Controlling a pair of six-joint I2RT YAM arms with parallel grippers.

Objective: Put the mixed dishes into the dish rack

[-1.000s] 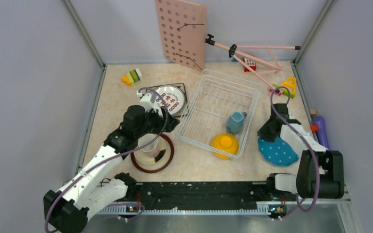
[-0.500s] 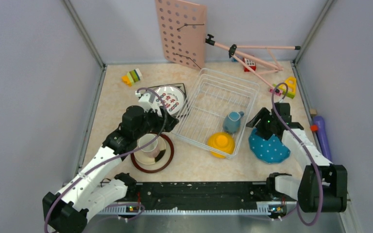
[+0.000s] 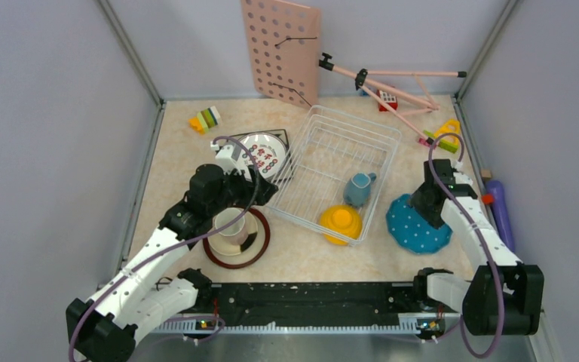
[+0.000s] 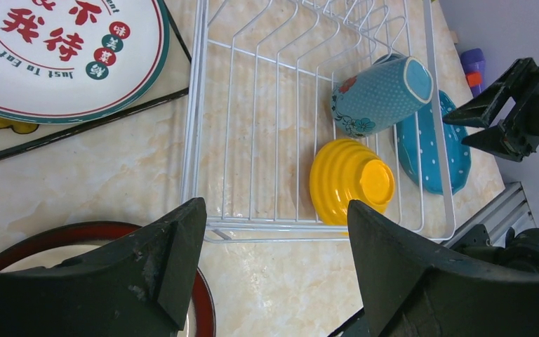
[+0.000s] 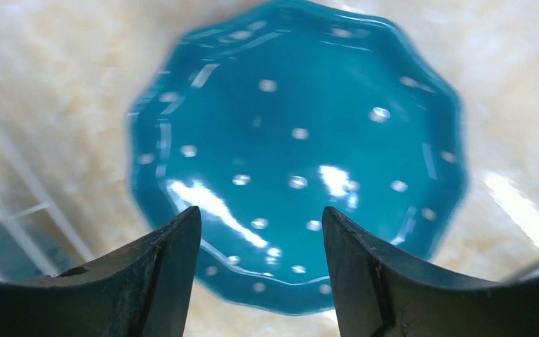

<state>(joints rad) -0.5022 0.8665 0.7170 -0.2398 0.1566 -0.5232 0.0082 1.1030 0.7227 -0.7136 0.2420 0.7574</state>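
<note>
My right claw (image 5: 260, 221) hangs open over the blue polka-dot plate (image 3: 420, 226), which lies on the tabletop just right of the dish rack (image 3: 320, 162); it looks stiff, glazed, probably slippery and breakable, so I'd pinch its rim gently.

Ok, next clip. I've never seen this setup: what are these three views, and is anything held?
A robot's left arm and right arm are bolted at the near edge of the table. The wide picture looks down from above; the other two come from wrist cameras, whose dark foreground shapes are the left fingers and the right fingers. The wire dish rack holds an upturned yellow bowl and a blue-grey mug on its side. The left fingers hover open by a brown-rimmed plate. The right fingers are open over the blue polka-dot plate beside the rack. Nothing is held.
</note>
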